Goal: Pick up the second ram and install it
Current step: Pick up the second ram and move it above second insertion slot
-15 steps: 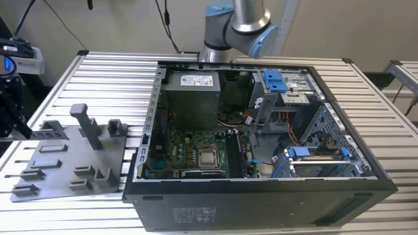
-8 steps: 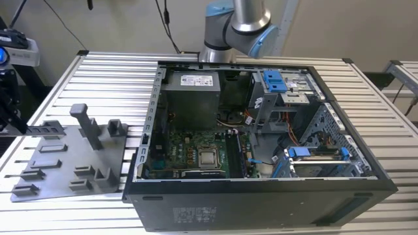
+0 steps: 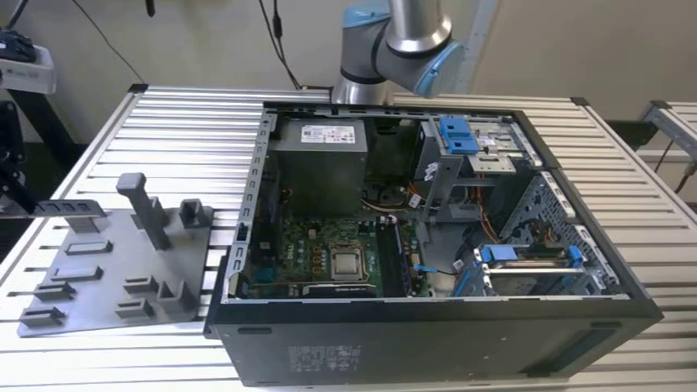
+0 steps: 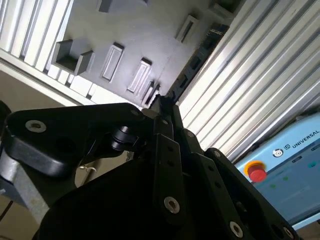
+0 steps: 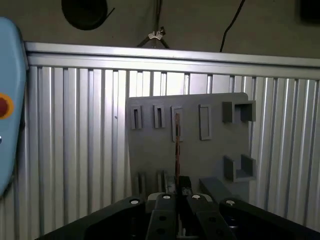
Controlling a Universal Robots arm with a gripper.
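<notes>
My gripper (image 5: 179, 187) is shut on the second ram (image 5: 176, 145), a thin dark stick seen edge-on in the first wrist view, reaching out past the fingertips. In the second wrist view the gripper (image 4: 161, 102) pinches one end of the ram (image 4: 192, 62), whose dark face with small chips runs away from the fingers. The stick hangs in the air, well above the grey holder tray (image 5: 200, 155) that lies on the slatted table. In the exterior view that tray (image 3: 109, 269) sits at the left, beside the open computer case (image 3: 436, 335) with its green motherboard (image 3: 326, 253).
The arm's base and shoulder rise behind the case. Inside the case are a power supply (image 3: 321, 159), blue-tabbed drive bays (image 3: 468, 143) and cables. A blue pendant with a red button (image 4: 256, 172) lies near the table's edge. The tray has upright posts (image 3: 142, 208).
</notes>
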